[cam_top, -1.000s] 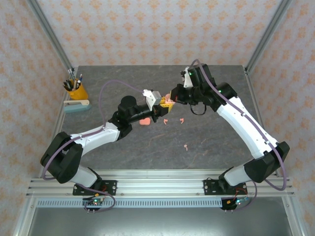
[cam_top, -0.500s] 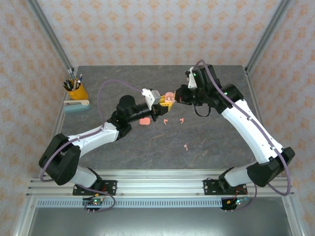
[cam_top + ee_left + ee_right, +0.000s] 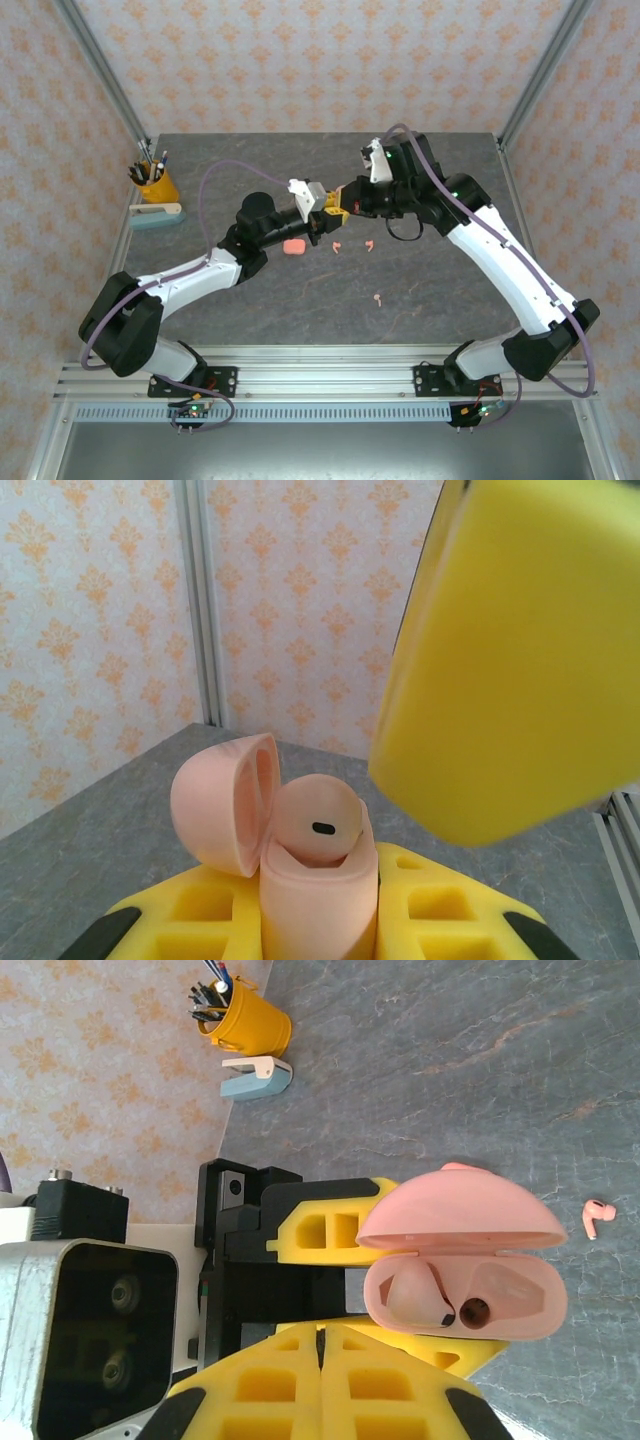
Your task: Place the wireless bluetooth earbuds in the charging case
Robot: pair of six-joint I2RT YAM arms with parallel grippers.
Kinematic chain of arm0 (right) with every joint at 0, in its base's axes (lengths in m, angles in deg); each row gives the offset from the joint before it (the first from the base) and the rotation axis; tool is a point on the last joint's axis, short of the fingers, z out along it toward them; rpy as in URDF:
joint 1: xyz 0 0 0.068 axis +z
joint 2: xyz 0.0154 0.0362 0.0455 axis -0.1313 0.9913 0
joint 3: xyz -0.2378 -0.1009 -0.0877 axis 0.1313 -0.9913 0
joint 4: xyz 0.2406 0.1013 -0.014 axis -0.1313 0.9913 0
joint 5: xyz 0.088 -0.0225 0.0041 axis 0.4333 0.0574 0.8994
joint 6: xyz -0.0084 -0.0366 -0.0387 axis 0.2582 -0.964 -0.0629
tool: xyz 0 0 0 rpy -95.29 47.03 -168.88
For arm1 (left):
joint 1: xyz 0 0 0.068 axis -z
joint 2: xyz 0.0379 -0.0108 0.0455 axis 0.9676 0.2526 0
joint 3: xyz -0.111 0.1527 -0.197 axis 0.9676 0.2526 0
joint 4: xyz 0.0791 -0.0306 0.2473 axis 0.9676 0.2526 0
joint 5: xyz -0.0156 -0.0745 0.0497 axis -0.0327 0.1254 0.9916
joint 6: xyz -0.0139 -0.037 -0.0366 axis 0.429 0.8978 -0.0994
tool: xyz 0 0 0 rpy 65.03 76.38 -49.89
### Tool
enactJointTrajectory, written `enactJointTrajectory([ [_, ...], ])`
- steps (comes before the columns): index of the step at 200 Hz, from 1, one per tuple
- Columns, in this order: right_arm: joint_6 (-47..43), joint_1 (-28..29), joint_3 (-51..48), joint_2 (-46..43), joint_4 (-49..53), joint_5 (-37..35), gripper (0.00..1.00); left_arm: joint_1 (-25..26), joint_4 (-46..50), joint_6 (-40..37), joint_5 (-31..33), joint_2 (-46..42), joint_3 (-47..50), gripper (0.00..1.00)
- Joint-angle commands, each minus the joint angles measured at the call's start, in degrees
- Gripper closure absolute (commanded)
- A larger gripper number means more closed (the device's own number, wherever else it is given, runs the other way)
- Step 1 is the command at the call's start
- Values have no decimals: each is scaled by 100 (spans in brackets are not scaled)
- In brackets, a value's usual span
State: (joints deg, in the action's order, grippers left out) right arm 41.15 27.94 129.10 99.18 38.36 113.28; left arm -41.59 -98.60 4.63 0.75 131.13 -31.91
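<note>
My left gripper [image 3: 330, 207] is shut on a pink charging case [image 3: 318, 900], held upright above the table with its lid [image 3: 224, 802] swung open. One pale-pink earbud [image 3: 318, 820] sits in the case; in the right wrist view that earbud [image 3: 413, 1296] fills one socket and the other socket [image 3: 476, 1311] is bare. My right gripper [image 3: 322, 1348] is shut with nothing between its yellow fingers, right beside the case [image 3: 470, 1260]. Three loose earbuds lie on the table [image 3: 338, 246], [image 3: 370, 244], [image 3: 378, 297].
A second pink case [image 3: 294, 245], closed, lies on the table under the left wrist. A yellow pen cup [image 3: 156, 185] and a pale blue stapler [image 3: 156, 215] stand at the far left. Patterned walls and metal posts bound the grey table [image 3: 450, 290].
The right gripper drew back slightly to the right, then came in close to the held case again. The left arm and the case stayed still.
</note>
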Motion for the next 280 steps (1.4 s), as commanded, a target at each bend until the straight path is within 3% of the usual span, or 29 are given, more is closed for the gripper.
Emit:
enactJointTrajectory([
  [1, -3, 20, 105, 34, -143, -30, 100, 50, -60, -76, -64, -56, -222, 100],
  [49, -130, -61, -84, -35, -60, -522, 100, 55, -47, -82, -71, -87, -210, 100],
  [162, 18, -279, -216, -557, 154, -685, 100, 51, -78, -172, 118, -205, 21, 100],
  [172, 84, -279, -306, -661, 162, -822, 95, 51, -104, -183, 162, -226, 69, 100],
  [201, 258, -304, -749, -941, 125, -1218, 61, 50, -248, -170, 296, -352, 255, 100],
  [220, 341, -331, -1000, -1051, 117, -1566, 47, 50, -311, -143, 298, -492, 400, 100],
  [256, 461, -428, -1401, -1165, 3, -1888, 43, 42, -574, 70, 121, -776, 687, 100],
  [280, 451, -427, -1460, -1319, -57, -1592, 43, -91, -1320, 648, -253, -746, 836, 100],
])
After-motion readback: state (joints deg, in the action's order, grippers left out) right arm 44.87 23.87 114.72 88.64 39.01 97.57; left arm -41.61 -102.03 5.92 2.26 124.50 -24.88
